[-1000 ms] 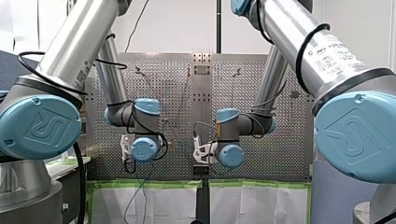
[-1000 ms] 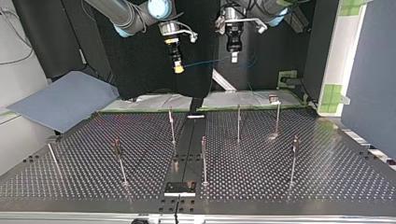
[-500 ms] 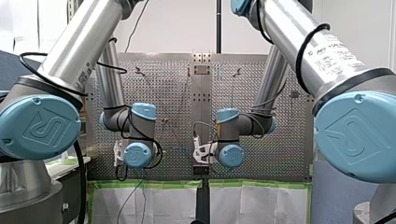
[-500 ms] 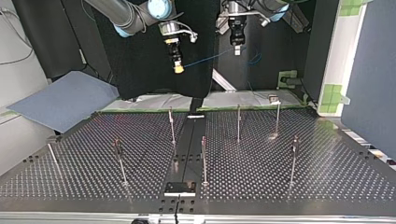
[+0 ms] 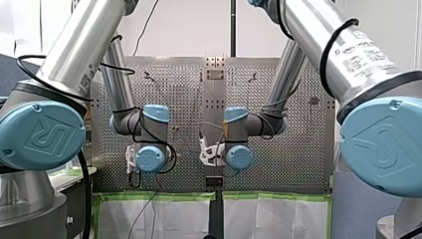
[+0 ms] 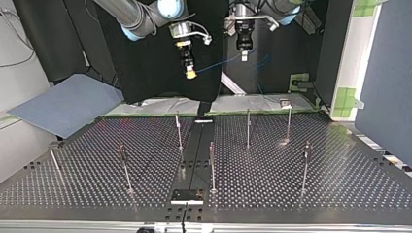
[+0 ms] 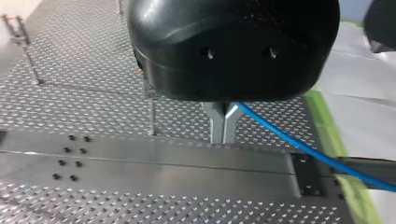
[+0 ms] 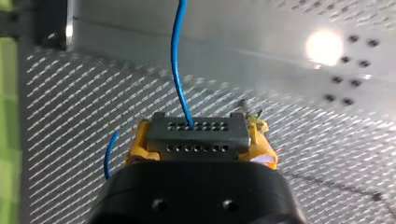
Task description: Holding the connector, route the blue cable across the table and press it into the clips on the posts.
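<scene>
Shiny metal table [image 6: 340,187], glossy cable [image 7: 299,147]

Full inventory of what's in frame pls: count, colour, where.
table: one, perforated metal, under both arms
posts: seven visible, metal, upright across the table
blue cable: one, blue, in the air near the table's edge nearest the arms
connector: one, grey, on the cable's end
sheet: one, blue-grey, beside the table at the top view's left
green tape: strips, green, along the table's edge nearest the arms
my left gripper: one, black, metal fingers, shut on the blue cable
my right gripper: one, black, yellow pads, shut on the connector
</scene>
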Controlling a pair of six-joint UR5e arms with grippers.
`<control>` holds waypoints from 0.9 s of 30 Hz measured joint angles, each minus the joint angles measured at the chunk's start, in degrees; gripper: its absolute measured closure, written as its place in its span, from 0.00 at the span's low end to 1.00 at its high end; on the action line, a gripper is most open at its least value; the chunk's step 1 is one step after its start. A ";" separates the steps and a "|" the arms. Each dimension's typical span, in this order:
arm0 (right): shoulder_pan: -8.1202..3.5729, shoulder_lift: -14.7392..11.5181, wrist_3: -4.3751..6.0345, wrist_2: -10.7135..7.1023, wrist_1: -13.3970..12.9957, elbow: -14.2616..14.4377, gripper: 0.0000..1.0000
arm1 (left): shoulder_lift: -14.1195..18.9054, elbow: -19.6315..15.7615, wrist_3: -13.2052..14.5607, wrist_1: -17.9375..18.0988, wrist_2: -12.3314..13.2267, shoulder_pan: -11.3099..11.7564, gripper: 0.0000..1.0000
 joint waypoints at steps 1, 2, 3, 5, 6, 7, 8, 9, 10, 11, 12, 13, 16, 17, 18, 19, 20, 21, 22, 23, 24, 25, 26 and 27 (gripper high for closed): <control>0.27 -0.49 0.09 -0.18 0.49 -0.29 1.00 | 0.71 0.46 -0.13 -0.70 -0.25 0.25 1.00; 0.49 -1.00 0.29 -0.50 0.98 -0.58 1.00 | 1.25 0.87 -0.14 -1.21 -0.56 0.44 1.00; 0.71 -1.71 0.63 -1.02 1.70 -0.94 1.00 | 1.77 1.32 -0.10 -1.77 -0.94 0.61 1.00; 0.93 -2.74 1.01 -1.92 2.73 -1.37 1.00 | 3.05 2.47 0.23 -3.01 -2.00 1.03 1.00; 1.02 -3.42 1.17 -2.55 3.42 -1.67 1.00 | 3.58 2.99 0.47 -3.58 -2.50 1.21 1.00; 1.07 -3.91 1.25 -3.02 3.91 -1.89 1.00 | 4.31 3.70 0.88 -4.29 -3.19 1.45 1.00; 1.12 -4.39 1.30 -3.47 4.39 -2.09 1.00 | 4.86 4.23 1.18 -4.82 -3.71 1.63 1.00; 1.16 -5.05 1.35 -4.01 5.04 -2.36 1.00 | 5.40 4.77 1.44 -5.39 -4.24 1.80 1.00; 1.17 -5.57 1.37 -4.33 5.57 -2.56 1.00 | 6.12 5.49 1.70 -6.10 -4.96 2.00 1.00; 1.19 -6.09 1.39 -4.61 6.08 -2.77 1.00 | 6.67 6.02 1.85 -6.63 -5.50 2.15 1.00; 1.19 -6.79 1.42 -4.97 6.77 -3.04 1.00 | 7.20 6.54 1.95 -7.20 -6.03 2.28 1.00; 1.19 -7.32 1.48 -5.24 7.33 -3.26 1.00 | 7.88 7.17 2.05 -7.86 -6.71 2.44 1.00; 1.17 -9.19 2.19 -6.10 9.19 -3.97 1.00 | 9.53 8.36 2.25 -9.52 -8.37 2.81 1.00; 1.12 -9.73 2.55 -6.42 9.73 -4.19 1.00 | 10.00 8.61 2.32 -9.97 -8.82 2.93 1.00; 1.05 -10.44 3.05 -6.90 10.43 -4.51 1.00 | 10.48 8.79 2.40 -10.45 -9.30 3.07 1.00; 1.02 -10.97 3.43 -7.32 10.97 -4.79 1.00 | 11.17 8.97 2.48 -11.16 -10.00 3.26 1.00; 0.98 -11.52 3.79 -7.70 11.52 -5.09 1.00 | 11.71 9.05 2.53 -11.68 -10.53 3.40 1.00; 0.94 -12.23 4.22 -8.20 12.22 -5.51 1.00 | 12.26 9.11 2.58 -12.23 -11.08 3.54 1.00; 0.91 -12.76 4.54 -8.60 12.76 -5.88 1.00 | 13.02 9.15 2.62 -13.03 -11.86 3.72 1.00; 0.89 -13.31 4.85 -9.04 13.32 -6.26 1.00 | 13.61 9.17 2.65 -13.58 -12.39 3.85 1.00; 0.88 -14.07 5.27 -9.61 14.06 -6.77 1.00 | 14.20 9.19 2.66 -14.18 -12.82 3.98 1.00; 0.88 -14.65 5.56 -10.03 14.65 -7.14 1.00 | 14.99 9.21 2.71 -14.98 -13.24 4.17 1.00; 0.86 -15.23 5.82 -10.42 15.22 -7.50 1.00 | 15.59 9.21 2.74 -15.56 -13.46 4.34 1.00; 0.85 -16.02 6.06 -10.89 16.02 -7.97 1.00 | 16.18 9.22 2.76 -16.18 -13.61 4.51 1.00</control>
